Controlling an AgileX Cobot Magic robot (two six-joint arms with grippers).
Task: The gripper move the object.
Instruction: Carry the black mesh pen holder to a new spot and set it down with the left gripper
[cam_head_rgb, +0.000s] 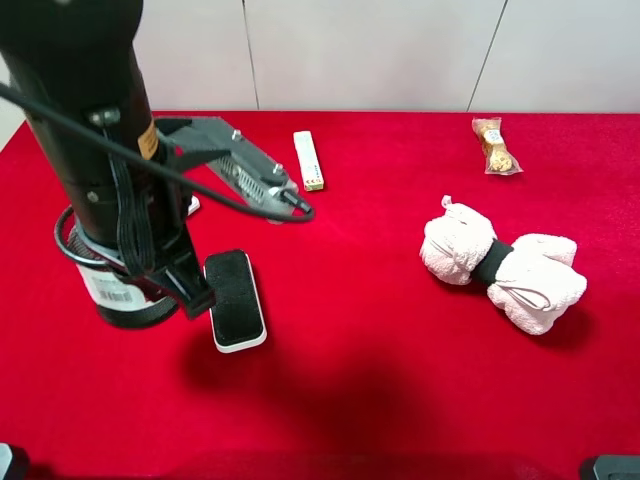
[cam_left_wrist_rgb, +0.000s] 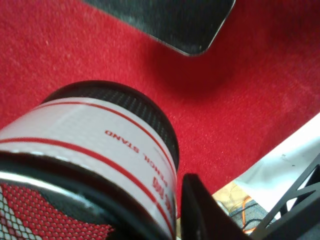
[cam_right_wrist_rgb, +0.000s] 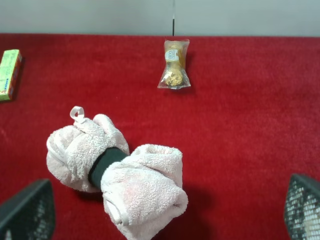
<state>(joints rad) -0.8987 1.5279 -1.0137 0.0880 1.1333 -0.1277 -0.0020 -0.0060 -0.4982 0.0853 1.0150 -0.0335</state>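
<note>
The black wire-mesh pen cup with a white-and-red label is in the air at the left over the red cloth, mostly hidden under my bulky black left arm. My left gripper holds it by its wall. In the left wrist view the cup fills the lower left of the picture and one black finger presses against its labelled outer wall; the other finger is hidden. My right gripper is open and empty, above a rolled towel.
A flat black-and-white eraser block lies near the cup. Behind is a small white box. The towel roll and a snack packet lie at the right.
</note>
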